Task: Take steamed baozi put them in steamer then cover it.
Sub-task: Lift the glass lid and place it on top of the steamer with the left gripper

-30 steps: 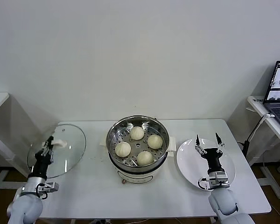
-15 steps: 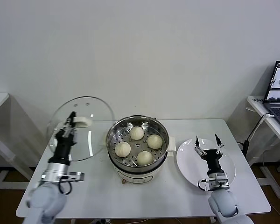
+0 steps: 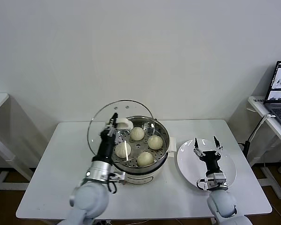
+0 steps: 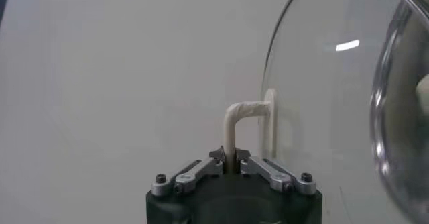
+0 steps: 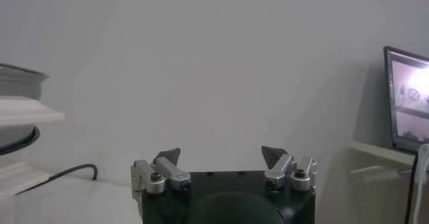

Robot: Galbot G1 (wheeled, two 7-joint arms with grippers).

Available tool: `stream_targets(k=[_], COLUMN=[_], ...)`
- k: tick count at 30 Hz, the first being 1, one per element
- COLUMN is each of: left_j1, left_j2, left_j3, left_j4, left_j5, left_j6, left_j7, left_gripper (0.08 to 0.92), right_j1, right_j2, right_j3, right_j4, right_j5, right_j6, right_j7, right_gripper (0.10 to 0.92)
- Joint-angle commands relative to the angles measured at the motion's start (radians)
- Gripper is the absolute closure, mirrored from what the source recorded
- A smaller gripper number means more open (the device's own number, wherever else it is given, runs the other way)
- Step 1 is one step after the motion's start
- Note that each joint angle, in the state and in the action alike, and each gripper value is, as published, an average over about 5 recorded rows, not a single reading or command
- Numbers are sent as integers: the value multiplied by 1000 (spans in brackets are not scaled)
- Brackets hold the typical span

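Left gripper is clamped on the glass lid's white handle, lid tilted just over the steamer, four baozi inside. Glass looks rigid, slick, breakable; the handle's the safe hold. Right gripper waits spread over the plate.

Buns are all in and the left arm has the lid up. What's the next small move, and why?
Probably level the glass lid and lower it: the left gripper holds its handle, tilted over the steamer's left rim. Four buns inside; right gripper open over the plate.
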Motion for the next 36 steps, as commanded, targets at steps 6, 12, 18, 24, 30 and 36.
stream_targets(k=[6, 12, 18, 24, 30, 36], left_j1=[-125, -140, -144, -143, -143, -144], left_j2=[-53, -71, -70, -71, -75, -81], left_j3=[189, 194, 188, 181, 181, 181], left_j4=[106, 149, 167, 183, 191, 204], left_j5=[100, 128, 131, 130, 128, 128], left_j6=[156, 151, 142, 134, 127, 120], left_j7=[208, 212, 206, 198, 187, 176], left_gripper=[802, 802, 802, 802, 802, 802], right_j1=[0, 2, 7, 11, 13, 13], right_j2=[18, 23, 26, 31, 27, 26], right_j3=[15, 14, 12, 8, 8, 8], right_j4=[-16, -28, -35, -43, -47, -47], right_j5=[-11, -19, -22, -27, -28, -29], right_j6=[-11, -8, -9, -8, -6, -6], right_j7=[0, -1, -1, -2, -2, -2], right_gripper=[203, 203, 203, 203, 203, 203])
